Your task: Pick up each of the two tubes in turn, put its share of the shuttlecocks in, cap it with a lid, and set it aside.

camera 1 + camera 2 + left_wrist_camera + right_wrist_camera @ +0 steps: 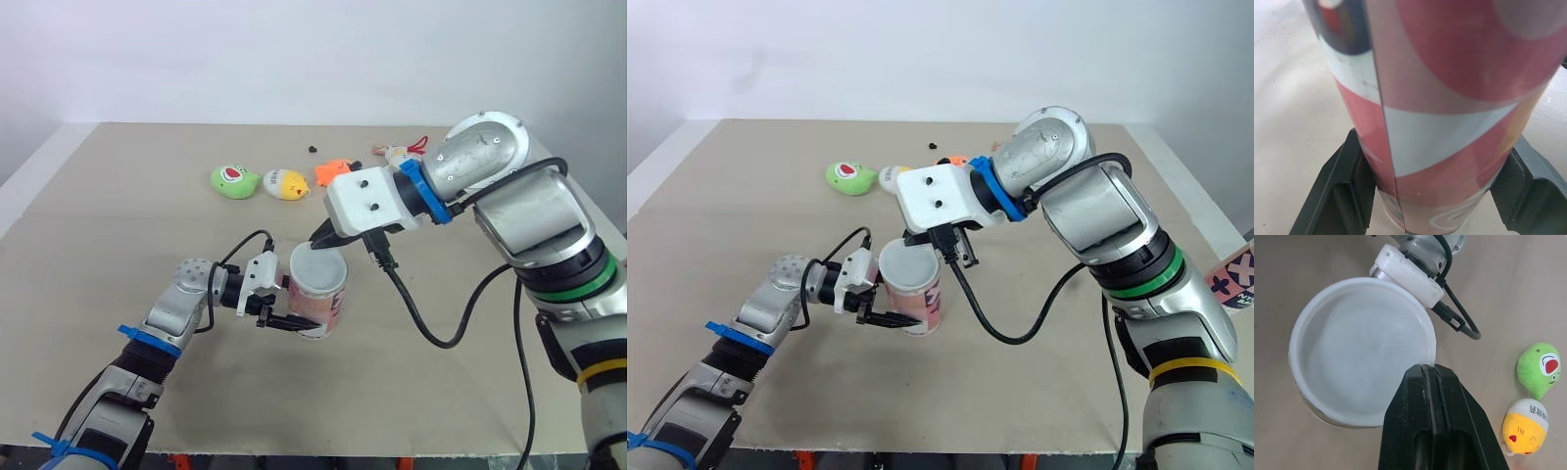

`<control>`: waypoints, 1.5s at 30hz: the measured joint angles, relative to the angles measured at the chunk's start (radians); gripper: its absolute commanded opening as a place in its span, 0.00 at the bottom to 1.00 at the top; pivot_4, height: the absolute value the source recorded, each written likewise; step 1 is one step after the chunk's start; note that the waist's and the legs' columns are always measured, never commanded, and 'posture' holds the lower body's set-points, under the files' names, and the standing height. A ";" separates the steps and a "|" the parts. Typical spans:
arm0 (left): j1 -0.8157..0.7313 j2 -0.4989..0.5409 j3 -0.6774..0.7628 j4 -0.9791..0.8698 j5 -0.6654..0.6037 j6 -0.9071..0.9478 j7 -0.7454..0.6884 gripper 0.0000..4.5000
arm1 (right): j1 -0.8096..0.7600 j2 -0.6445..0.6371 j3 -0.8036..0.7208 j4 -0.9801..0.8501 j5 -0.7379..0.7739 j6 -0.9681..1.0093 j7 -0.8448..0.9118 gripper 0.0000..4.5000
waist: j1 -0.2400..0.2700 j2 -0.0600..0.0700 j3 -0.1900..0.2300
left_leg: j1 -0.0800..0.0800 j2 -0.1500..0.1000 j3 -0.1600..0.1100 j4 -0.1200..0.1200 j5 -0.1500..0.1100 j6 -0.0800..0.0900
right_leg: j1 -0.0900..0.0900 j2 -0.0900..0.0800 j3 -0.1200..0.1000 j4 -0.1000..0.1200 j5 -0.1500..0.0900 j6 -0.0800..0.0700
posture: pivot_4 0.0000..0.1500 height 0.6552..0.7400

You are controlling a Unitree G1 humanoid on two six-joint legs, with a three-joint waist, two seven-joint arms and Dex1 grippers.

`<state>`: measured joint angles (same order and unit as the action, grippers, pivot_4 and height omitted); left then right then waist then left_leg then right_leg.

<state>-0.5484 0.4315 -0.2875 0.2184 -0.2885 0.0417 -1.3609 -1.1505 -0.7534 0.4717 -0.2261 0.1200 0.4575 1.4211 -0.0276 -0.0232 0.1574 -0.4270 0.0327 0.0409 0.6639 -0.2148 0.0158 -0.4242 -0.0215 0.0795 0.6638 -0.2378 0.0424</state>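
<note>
Bright, even light from above washes the desk, casting only faint, soft-edged shadows. A pale sheen rides the glossy tube; its lid glows milky white.

The tube, printed in red, pink and white, is standing upright on the bench, with the left gripper clamping it low on its wall. A round, translucent white lid is lying flat over its mouth, covering it.

table: beige, matte | wall: plain white | light: even, soft
</note>
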 measured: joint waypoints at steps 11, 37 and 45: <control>-0.007 -0.001 -0.005 0.000 0.003 0.009 0.005 0.61 | 0.027 -0.027 0.000 -0.006 -0.060 -0.120 0.022 0.02 | 0.001 0.000 0.000 | 0.000 0.000 0.000 0.000 0.000 0.000 | 0.001 0.000 0.000 0.000 -0.001 0.002 | 1.00 1.00; 0.012 0.006 -0.007 -0.021 0.002 0.052 0.048 0.61 | 0.042 -0.003 0.030 -0.004 -0.277 -0.444 0.027 0.02 | -0.001 -0.002 -0.002 | 0.014 0.003 0.001 -0.002 0.000 0.000 | 0.006 0.001 0.001 0.000 -0.001 0.002 | 1.00 1.00; 0.018 0.015 -0.008 -0.032 0.004 0.052 0.048 0.61 | 0.044 0.030 0.012 0.017 -0.252 -0.446 0.052 0.42 | -0.001 -0.003 -0.003 | 0.020 0.006 0.005 -0.008 0.000 0.000 | 0.008 0.001 0.002 0.000 -0.003 -0.001 | 1.00 1.00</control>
<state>-0.5307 0.4464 -0.2954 0.1869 -0.2846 0.0937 -1.3129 -1.1064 -0.7234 0.4835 -0.2095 -0.1324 0.0115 1.4736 -0.0287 -0.0265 0.1544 -0.4068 0.0384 0.0460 0.6555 -0.2148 0.0157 -0.4166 -0.0203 0.0819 0.6638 -0.2405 0.0410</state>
